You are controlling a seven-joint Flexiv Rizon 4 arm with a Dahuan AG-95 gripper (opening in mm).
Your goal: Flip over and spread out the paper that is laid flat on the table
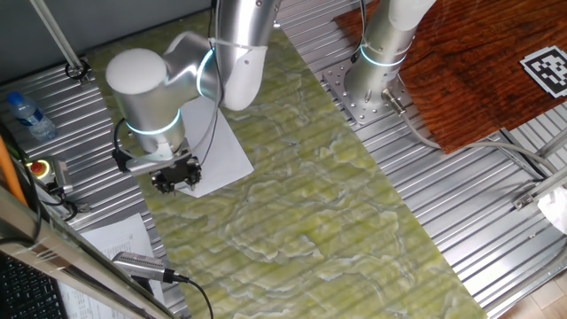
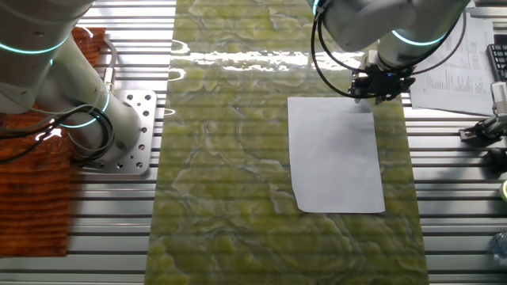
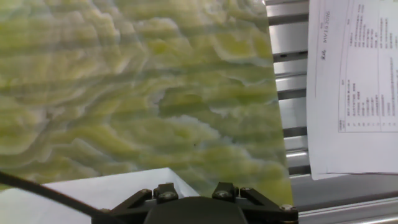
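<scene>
Paper [image 2: 337, 154] lies flat on the green-yellow bench [image 2: 222, 158], near the mat's edge on the side of the printed sheet [image 2: 451, 67]. Gripper [image 2: 372, 89] sits right at the paper's corner nearest that printed sheet, low over the mat. Fingertips are visible below the gripper body in both fixed views and cut off in the hand view, and the gripper is apart, not pinching the corner. In the hand view the paper corner [image 3: 124, 186] shows just under the gripper housing and looks slightly raised.

Risks, as judgement:
- Thin floppy sheet: a pinch on only the corner tip may slip out when lifted, or tear or crease there.
- If the fingers press down on flat paper they may just skid it along the mat toward the ribbed metal panel [image 2: 451, 158] instead of catching it.
- Flipping from one corner could let the sheet fold onto itself, landing doubled instead of spread.
- Lifted paper may swing against the black cable [image 2: 317, 47] hanging near the wrist.
- The printed sheet is nearby; a wide sweep could disturb it.
</scene>
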